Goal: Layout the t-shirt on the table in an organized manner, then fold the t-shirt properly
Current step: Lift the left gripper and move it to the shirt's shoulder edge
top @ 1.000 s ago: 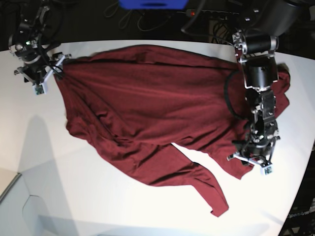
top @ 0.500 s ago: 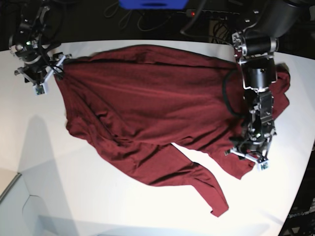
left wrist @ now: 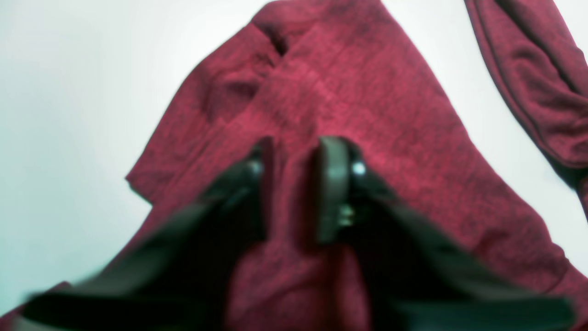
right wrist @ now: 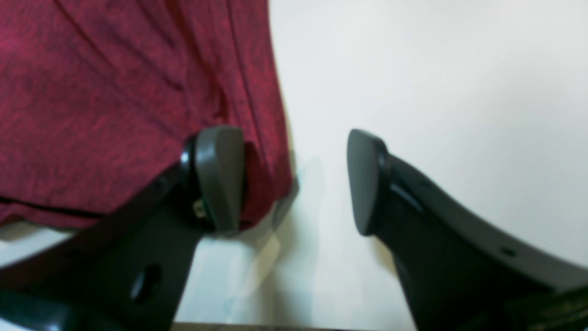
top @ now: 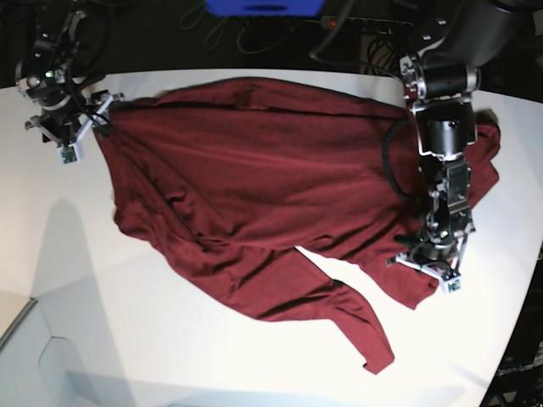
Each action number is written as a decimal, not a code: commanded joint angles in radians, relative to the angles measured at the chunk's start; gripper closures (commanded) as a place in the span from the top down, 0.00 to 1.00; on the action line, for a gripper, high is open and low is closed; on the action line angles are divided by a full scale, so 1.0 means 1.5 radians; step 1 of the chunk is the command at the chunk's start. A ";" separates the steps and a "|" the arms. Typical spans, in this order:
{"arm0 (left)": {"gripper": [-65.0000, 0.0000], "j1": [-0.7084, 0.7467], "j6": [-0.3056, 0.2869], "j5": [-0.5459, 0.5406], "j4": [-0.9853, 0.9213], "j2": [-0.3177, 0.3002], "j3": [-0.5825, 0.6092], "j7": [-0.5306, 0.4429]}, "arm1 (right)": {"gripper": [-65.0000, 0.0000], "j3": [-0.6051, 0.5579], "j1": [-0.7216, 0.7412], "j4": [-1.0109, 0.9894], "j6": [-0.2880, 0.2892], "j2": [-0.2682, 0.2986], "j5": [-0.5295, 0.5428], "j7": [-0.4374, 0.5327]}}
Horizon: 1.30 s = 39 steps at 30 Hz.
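Maroon shirt [left wrist: 367,105] seems not yet pinched in our left claw [left wrist: 294,184], so it may slip; right claw [right wrist: 294,184] gapes empty.

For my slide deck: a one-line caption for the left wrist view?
Left gripper closing its jaws on a raised fold of the maroon t-shirt over the white table.

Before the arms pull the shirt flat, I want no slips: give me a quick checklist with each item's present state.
1. Left gripper pinching a fold of the t-shirt: not yet, cloth sits between narrowed jaws.
2. Right gripper gripping cloth: not ok, jaws wide, only one finger is above the edge.
3. Shirt spread flat: not ok, wrinkled, sleeve bunched.
4. Shirt fully on the table: cannot tell on the left arm's side.
5. Left grip firm: not yet.
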 commanded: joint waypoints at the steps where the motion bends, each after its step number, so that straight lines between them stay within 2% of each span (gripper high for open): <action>1: 0.07 -0.019 -0.002 0.002 0.011 -0.005 0.000 -0.015 | 0.55 0.002 0.004 0.010 0.004 0.009 0.007 0.013; 2: 0.01 -0.019 -0.001 0.002 0.011 -0.005 0.000 -0.015 | 0.55 0.002 0.005 0.010 0.004 0.009 0.007 0.013; 3: 0.00 -0.019 0.000 0.002 0.011 -0.005 0.000 -0.015 | 0.55 0.002 0.005 0.010 0.004 0.009 0.007 0.013; 12: 0.00 -0.012 -0.003 -0.004 0.028 -0.005 0.000 -0.011 | 0.55 0.004 0.017 0.010 0.004 0.009 0.007 0.012; 21: 0.00 0.040 0.000 -0.004 0.186 0.008 -0.001 -0.005 | 0.55 0.004 0.018 0.010 0.004 0.009 0.007 0.013; 23: 0.00 0.060 0.000 -0.004 0.217 0.008 -0.001 0.021 | 0.55 0.004 0.018 0.010 0.004 0.009 0.007 0.013; 29: 0.00 0.132 -0.002 -0.006 0.388 0.029 -0.004 0.091 | 0.55 0.002 0.018 0.010 0.004 0.009 0.007 0.013; 34: 0.00 0.229 -0.003 -0.006 0.572 0.047 -0.004 0.140 | 0.55 0.002 0.019 0.010 0.004 0.009 0.007 0.013; 39: 0.00 0.309 -0.003 -0.006 0.700 0.049 -0.005 0.160 | 0.55 0.001 0.026 0.010 0.004 0.009 0.007 0.013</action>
